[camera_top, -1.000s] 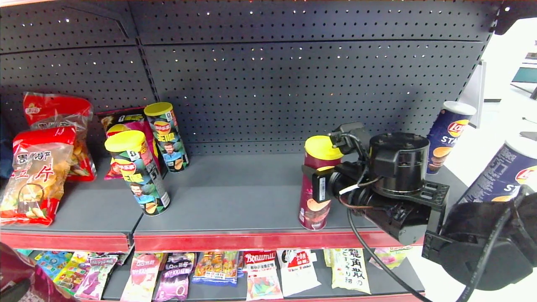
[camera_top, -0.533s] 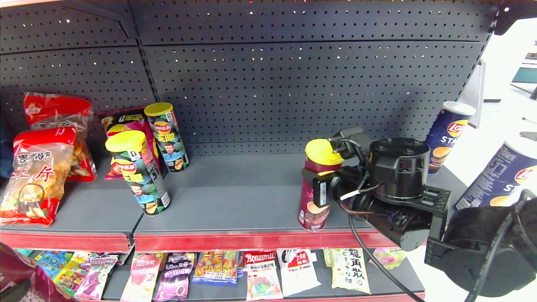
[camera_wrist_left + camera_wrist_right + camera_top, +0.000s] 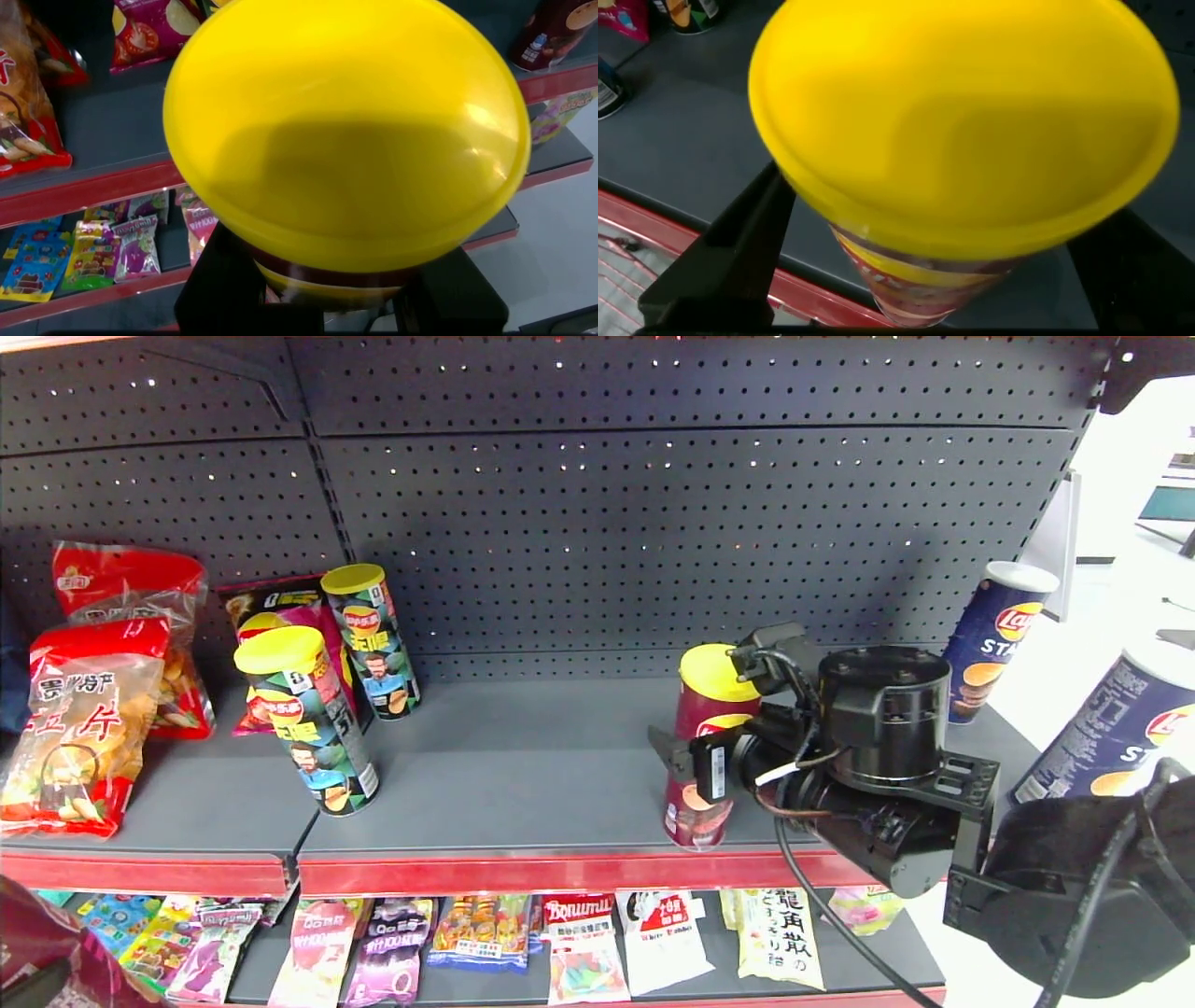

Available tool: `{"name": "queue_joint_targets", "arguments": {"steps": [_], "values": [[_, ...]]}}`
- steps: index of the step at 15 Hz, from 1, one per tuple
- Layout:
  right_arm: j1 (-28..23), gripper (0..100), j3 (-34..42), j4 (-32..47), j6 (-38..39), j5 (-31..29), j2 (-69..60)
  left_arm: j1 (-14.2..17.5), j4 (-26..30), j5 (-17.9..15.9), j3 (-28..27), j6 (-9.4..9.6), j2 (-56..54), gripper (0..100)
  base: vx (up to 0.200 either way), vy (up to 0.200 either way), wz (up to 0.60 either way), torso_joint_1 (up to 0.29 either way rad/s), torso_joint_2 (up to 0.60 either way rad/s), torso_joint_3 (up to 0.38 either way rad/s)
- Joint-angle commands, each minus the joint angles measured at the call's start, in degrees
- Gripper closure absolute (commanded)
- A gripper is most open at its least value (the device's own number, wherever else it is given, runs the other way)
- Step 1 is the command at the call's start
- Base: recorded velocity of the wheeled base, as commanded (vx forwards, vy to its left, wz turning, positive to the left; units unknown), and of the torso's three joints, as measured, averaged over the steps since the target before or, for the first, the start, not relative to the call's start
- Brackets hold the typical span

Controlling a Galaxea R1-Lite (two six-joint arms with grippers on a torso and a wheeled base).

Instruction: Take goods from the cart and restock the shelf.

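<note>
From the head: on the grey metal shelf (image 3: 523, 775), close to its red front lip, a maroon cardboard crisp tube with a yellow plastic lid (image 3: 700, 807), upright. Around it the right gripper (image 3: 693, 758), black fingers (image 3: 665, 751) parted, not pinching.

From the left wrist: a second yellow-lidded maroon tube (image 3: 346, 140), clamped in the left gripper (image 3: 327, 297), held out in front of the shelving.

From the right wrist: the shelf tube's lid close up, one finger on each side, clear of the tube wall.
</note>
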Motion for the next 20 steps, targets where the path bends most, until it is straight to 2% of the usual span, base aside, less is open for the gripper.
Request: {"name": "queue_joint_targets", "arguments": {"steps": [1,2,7,12,15,16,18,20], "values": [[0.45,0,0.17,-0.14,0.04,-0.45,-0.53,0.02,0.01,-0.01,-0.05,0.00,-0.03,100,0.000,0.000,0.00,0.000,0.00,0.000],[1.32,0,1.32,-0.14,0.22,-3.00,-1.32,0.02,0.01,-0.01,-0.14,0.00,0.06,100,0.000,0.000,0.00,0.000,0.00,0.000],[3.96,0,7.29,-0.14,0.48,-4.40,-8.61,0.02,0.01,-0.27,-0.14,0.00,0.15,100,0.000,0.000,0.00,0.000,0.00,0.000],[3.70,0,16.87,-0.14,0.57,-4.23,-20.13,0.02,0.01,-0.36,-0.05,0.00,0.06,100,0.000,0.000,0.00,0.000,0.00,0.000],[2.38,0,17.84,-0.05,0.13,-5.02,-27.16,0.02,0.01,-0.45,-0.05,0.00,0.06,100,0.000,0.000,0.00,0.000,0.00,0.000],[0.80,0,18.54,-0.05,-0.05,-5.63,-28.74,0.02,0.01,-0.45,-0.14,0.00,0.15,100,0.000,0.000,0.00,0.000,0.00,0.000],[-9.57,0,21.88,0.04,-2.24,-5.11,-33.49,-0.07,-0.08,-0.53,-0.41,0.00,0.41,100,0.000,0.000,0.00,0.000,0.00,0.000],[-22.85,0,23.02,0.91,-5.32,-1.24,-39.20,-0.16,-0.43,-0.80,-0.49,0.08,0.77,100,0.000,0.000,0.00,0.000,0.00,0.000]]}}
